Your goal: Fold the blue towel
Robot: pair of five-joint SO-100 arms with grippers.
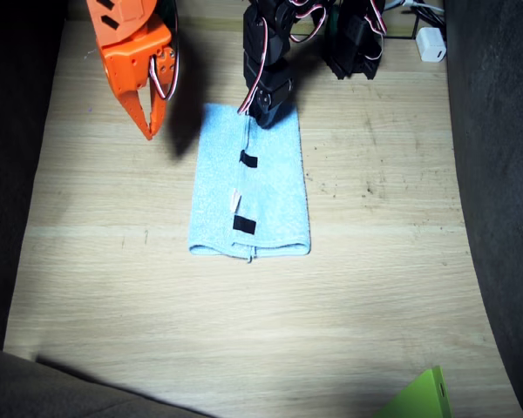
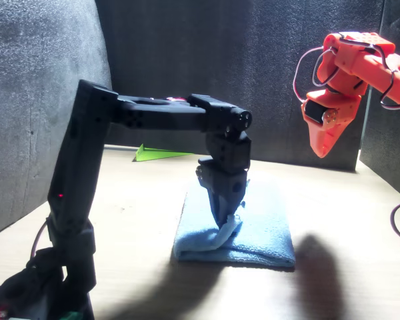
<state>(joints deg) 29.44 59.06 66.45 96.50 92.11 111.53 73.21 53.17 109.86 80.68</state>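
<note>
Your light sky-blue terry towel (image 1: 261,196) lies folded lengthwise at the middle of the pale wooden table (image 1: 375,287), two black tape patches and a tiny white tag along its central seam; no writing can be read on them. Your left gripper (image 2: 227,223), black, is clenched on a raised fold of cloth at the towel's far edge. Your orange right gripper (image 1: 148,113) hangs beside the towel, jaws closed, holding nothing.

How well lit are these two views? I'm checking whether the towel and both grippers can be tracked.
Fixed view: blue towel evenly lit, right gripper casts a hard shadow on the table, corners dark. Front view: left gripper is a dark, backlit shape pinching a towel edge; right gripper sharp.
</note>
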